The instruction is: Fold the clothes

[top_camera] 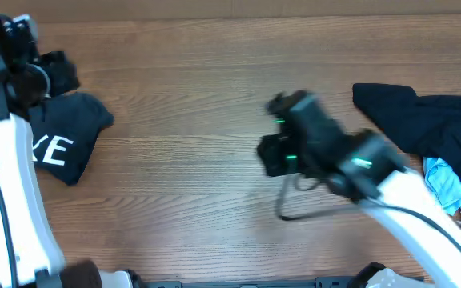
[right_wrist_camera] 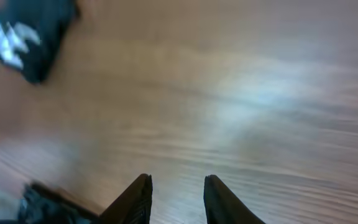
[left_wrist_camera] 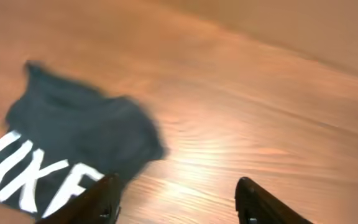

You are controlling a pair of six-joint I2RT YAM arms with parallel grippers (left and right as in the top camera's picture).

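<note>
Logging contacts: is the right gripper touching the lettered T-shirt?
Apart. Overhead shows the right gripper well away from the lettered T-shirt, with bare table between them.

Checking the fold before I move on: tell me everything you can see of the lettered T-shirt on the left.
The T-shirt is dark navy-black soft fabric, folded into a compact, slightly rumpled bundle lying flat on the wooden table at its left side. Large white block letters show on one end; the left arm hides part of them overhead. The open left gripper hangs by its edge; the two are not touching.
</note>
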